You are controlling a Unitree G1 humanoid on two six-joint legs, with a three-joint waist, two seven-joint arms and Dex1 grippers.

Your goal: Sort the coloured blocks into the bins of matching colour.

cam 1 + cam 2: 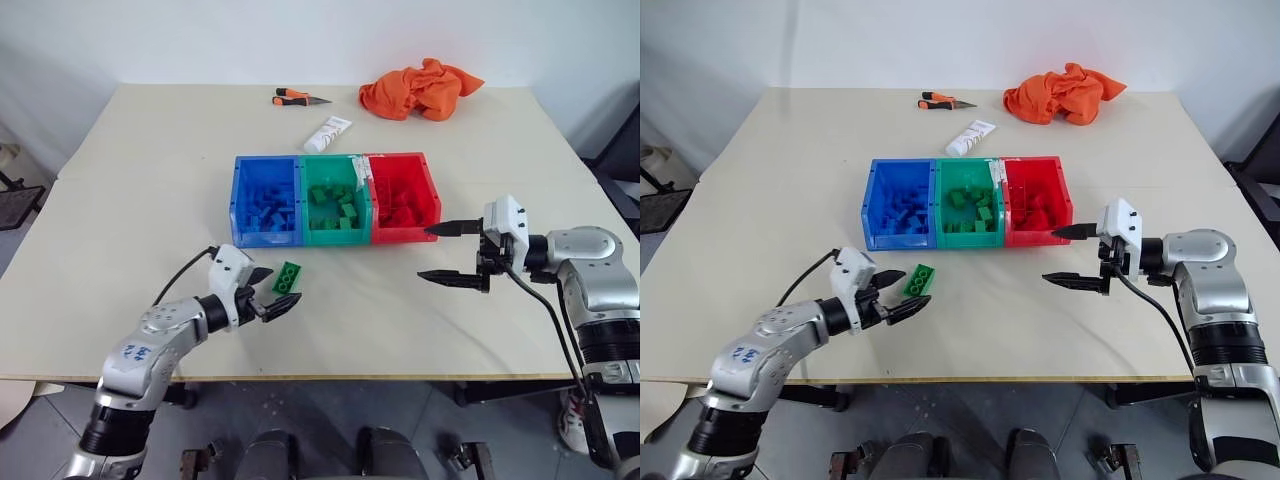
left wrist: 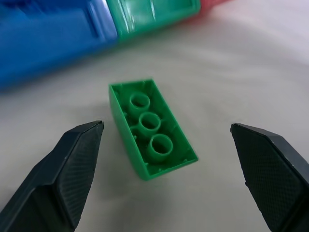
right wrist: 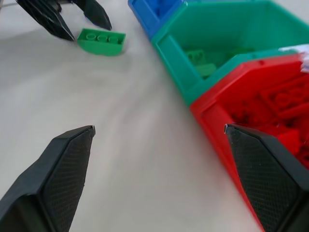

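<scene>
A lone green block [image 2: 152, 129] lay on the matte cream desk [image 1: 150, 180], hollow underside up, showing three round tubes inside a thin glossy shell; it sat just at 6 o'clock of the seam between the blue bin [image 1: 266, 200] and green bin [image 1: 334, 200]. The red bin [image 1: 403, 197] joined them at 3 o'clock; all three were glossy rectangular trays holding heaped bricks of their own colour, the single pieces hard to tell apart. The left hand [image 1: 271, 290] stood wide open and empty, its black cross-hatched fingers [image 2: 72, 169] flanking the block without touching it. The right hand [image 1: 447, 252] was equally spread, holding nothing, near the red bin's front corner. At 12 o'clock lay a crumpled orange cloth [image 1: 420, 90], a white tube [image 1: 327, 133] and an orange-handled tool [image 1: 298, 98], its type unclear.
</scene>
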